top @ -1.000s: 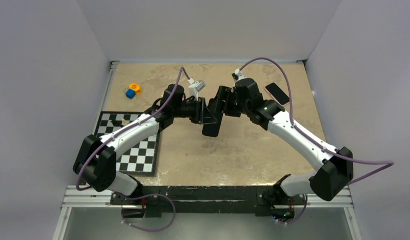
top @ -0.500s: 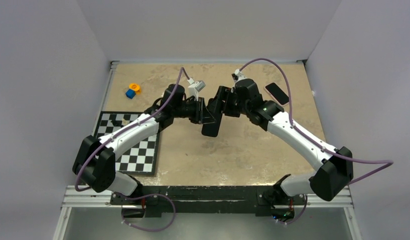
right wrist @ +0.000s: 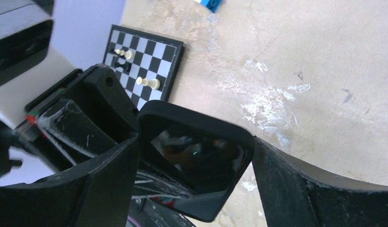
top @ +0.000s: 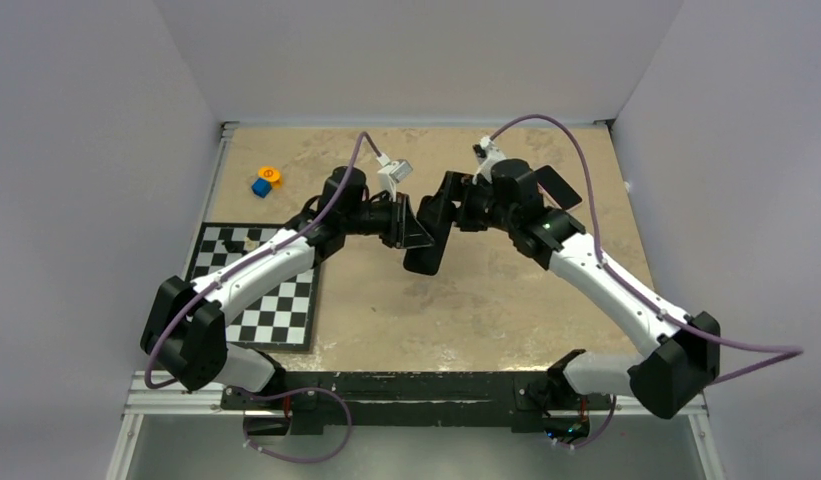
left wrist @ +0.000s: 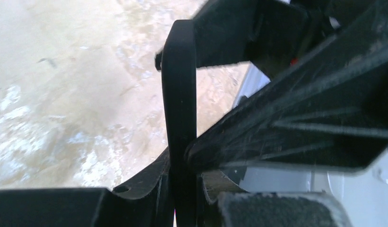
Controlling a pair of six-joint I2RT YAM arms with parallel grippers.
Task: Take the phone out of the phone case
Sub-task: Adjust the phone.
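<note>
The left gripper (left wrist: 180, 165) pinches the edge of the black phone case (left wrist: 178, 85). The right gripper (right wrist: 196, 170) stands wide open around it.

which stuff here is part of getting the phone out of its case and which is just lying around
Job: phone case, held between the arms; phone inside it; left claw clamped on its edge; right claw straddling it.
Lying about: chessboard, chess pieces, blue block, orange ring, flat black slab far right (unclear what).
</note>
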